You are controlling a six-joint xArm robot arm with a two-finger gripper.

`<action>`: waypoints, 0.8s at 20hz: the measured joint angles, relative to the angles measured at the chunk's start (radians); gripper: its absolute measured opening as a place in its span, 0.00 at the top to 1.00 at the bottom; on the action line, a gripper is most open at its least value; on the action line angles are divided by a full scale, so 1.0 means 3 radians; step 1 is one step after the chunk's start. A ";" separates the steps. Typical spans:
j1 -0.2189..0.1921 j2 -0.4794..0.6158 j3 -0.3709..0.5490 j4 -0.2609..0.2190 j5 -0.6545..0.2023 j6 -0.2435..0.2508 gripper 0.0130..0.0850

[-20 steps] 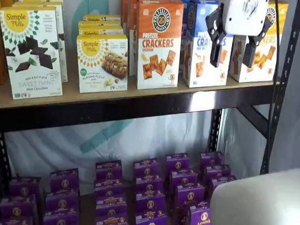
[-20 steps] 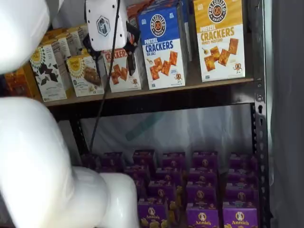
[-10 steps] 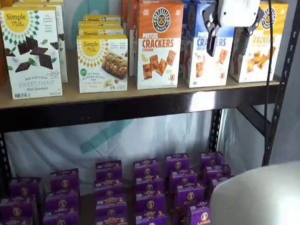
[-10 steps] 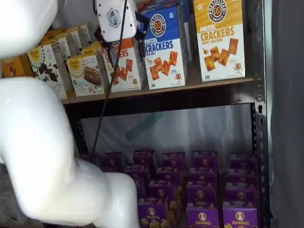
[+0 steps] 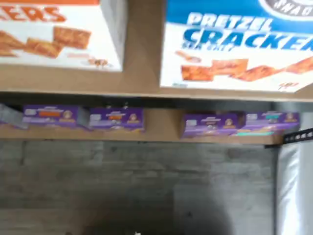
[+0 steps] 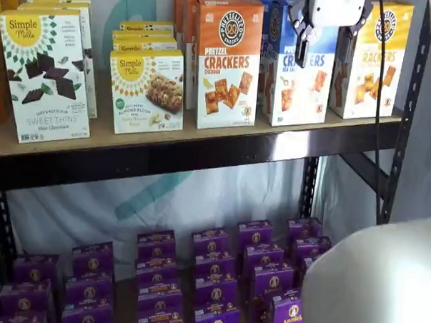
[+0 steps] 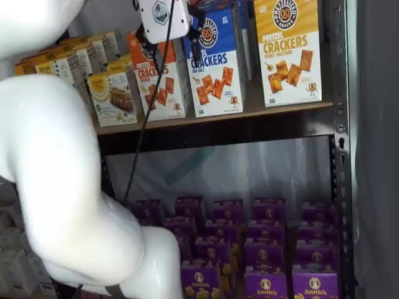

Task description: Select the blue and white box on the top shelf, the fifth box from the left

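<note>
you can see an orange pretzel crackers box (image 6: 228, 62) beside a blue one, with a yellow pretzel crackers box (image 7: 288, 51) further right. left of the orange one sit a small yellow simple mills almond flour bar box (image 6: 147, 90) and a tall white sweet thins box (image 6: 44, 75). purple annie's boxes (image 6: 214, 276) crowd the lower level.

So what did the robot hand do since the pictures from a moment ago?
The gripper has risen in front of the blue and white box in both shelf views, its white body now partly cut off at the picture's edge. Its fingers are open and hold nothing. The boxes on the top shelf, and the purple boxes below, stayed put.
</note>
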 joint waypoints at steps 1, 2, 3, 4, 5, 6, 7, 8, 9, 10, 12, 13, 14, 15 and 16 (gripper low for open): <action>0.0037 -0.0007 0.0022 -0.0077 -0.0071 0.0025 0.00; 0.0068 -0.0023 0.0056 -0.0145 -0.0164 0.0051 0.00; 0.0077 -0.0037 0.0085 -0.0179 -0.0247 0.0063 0.00; 0.0062 -0.0030 0.0087 -0.0169 -0.0295 0.0056 0.00; 0.0028 -0.0008 0.0070 -0.0124 -0.0304 0.0031 0.00; 0.0002 0.0009 0.0059 -0.0086 -0.0314 0.0011 0.00; -0.0016 0.0017 0.0055 -0.0062 -0.0333 -0.0003 0.00; -0.0037 0.0023 0.0051 -0.0034 -0.0358 -0.0020 0.00; -0.0055 0.0028 0.0049 -0.0010 -0.0377 -0.0034 0.00; -0.0073 0.0034 0.0046 0.0012 -0.0402 -0.0050 0.00; -0.0084 0.0048 0.0044 0.0013 -0.0442 -0.0060 0.00; -0.0092 0.0056 0.0040 0.0017 -0.0457 -0.0067 0.00; -0.0099 0.0064 0.0038 0.0021 -0.0468 -0.0072 0.00; -0.0108 0.0069 0.0039 0.0029 -0.0488 -0.0080 0.00; -0.0116 0.0071 0.0044 0.0035 -0.0512 -0.0087 0.00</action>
